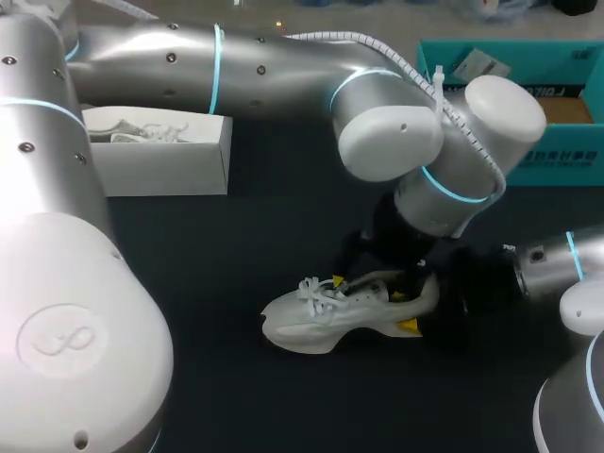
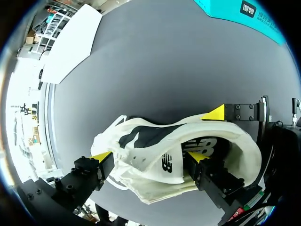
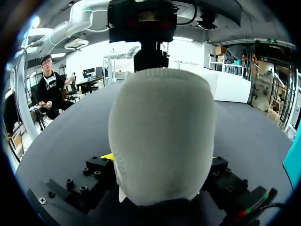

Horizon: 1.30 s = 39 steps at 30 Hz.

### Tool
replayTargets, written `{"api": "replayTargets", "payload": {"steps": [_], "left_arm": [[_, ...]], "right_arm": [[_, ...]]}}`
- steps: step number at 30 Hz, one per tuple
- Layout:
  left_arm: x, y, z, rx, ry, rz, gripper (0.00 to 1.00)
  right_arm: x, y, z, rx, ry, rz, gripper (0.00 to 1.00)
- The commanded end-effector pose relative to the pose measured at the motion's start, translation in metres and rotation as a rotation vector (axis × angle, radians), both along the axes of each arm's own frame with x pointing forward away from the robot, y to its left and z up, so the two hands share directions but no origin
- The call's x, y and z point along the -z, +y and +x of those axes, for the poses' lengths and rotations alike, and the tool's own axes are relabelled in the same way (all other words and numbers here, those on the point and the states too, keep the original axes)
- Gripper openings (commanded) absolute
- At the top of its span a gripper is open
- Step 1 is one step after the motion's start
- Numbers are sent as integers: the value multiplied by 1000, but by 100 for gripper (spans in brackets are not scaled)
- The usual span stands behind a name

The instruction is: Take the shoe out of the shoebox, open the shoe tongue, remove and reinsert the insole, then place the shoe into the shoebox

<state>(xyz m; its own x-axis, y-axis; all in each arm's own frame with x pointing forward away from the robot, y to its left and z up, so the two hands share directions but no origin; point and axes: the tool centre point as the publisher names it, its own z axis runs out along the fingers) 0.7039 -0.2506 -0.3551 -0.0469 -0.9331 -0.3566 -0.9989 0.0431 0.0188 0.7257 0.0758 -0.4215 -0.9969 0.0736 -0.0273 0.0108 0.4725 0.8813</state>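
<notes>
A white shoe [image 1: 321, 316] with white laces lies on the dark table, toe to the left. My left gripper [image 1: 368, 288] hangs over it, open wide along its length. In the left wrist view one fingertip [image 2: 197, 157] is in the shoe's dark mouth and the other stands beside the laced front of the shoe [image 2: 155, 155], with the left gripper [image 2: 149, 157] spanning the upper. My right gripper [image 1: 420, 311] comes in from the right and is shut on the heel. The heel [image 3: 162, 136] fills the right wrist view between the right gripper's [image 3: 160, 162] fingers.
An open teal box [image 1: 528, 104] stands at the back right, its edge [image 2: 244, 19] showing beyond the shoe. A white box [image 1: 160, 156] with something white and laced in it sits at the back left. Bare dark table lies in front of the shoe.
</notes>
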Motion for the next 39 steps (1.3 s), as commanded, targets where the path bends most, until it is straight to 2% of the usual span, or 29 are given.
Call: {"api": "replayTargets", "payload": {"steps": [1, 3, 7, 8, 10, 11, 14, 15, 18, 22, 24, 31, 39], "left_arm": [[-13, 18, -8, -8, -25, -26, 99], [-15, 23, -9, -20, -30, -27, 90], [-19, 27, -10, -36, -41, -36, 78], [-19, 28, -10, -41, -46, -38, 73], [-21, 28, -9, -52, -54, -55, 55], [-22, 29, -9, -53, -55, -58, 50], [-23, 27, -7, -60, -58, -65, 43], [-24, 26, -7, -60, -59, -66, 38], [-26, 23, -7, -59, -70, -81, 33], [-31, 21, -10, -57, -77, -113, 8], [-35, 22, -13, -61, -89, -145, 0], [-48, 39, -26, -101, -136, -219, 0], [-55, 58, -29, -138, -169, -192, 0]], "right_arm": [[0, 1, 0, 2, -1, -3, 0], [0, 1, 0, 2, -1, -3, 0], [0, 1, 0, 2, -1, -3, 0], [0, 1, 0, 2, -1, -3, 0], [0, 1, 0, 2, -1, -3, 0], [0, 1, 0, 2, -1, -3, 0], [0, 1, 0, 2, -1, -3, 0], [0, 1, 0, 2, -1, -3, 0], [0, 1, 0, 2, -1, -3, 0], [0, 1, 0, 2, -1, -3, 0], [0, 1, 0, 2, -1, -3, 0], [0, 1, 0, 2, -1, -3, 0], [0, 1, 0, 2, -1, -3, 0]]}}
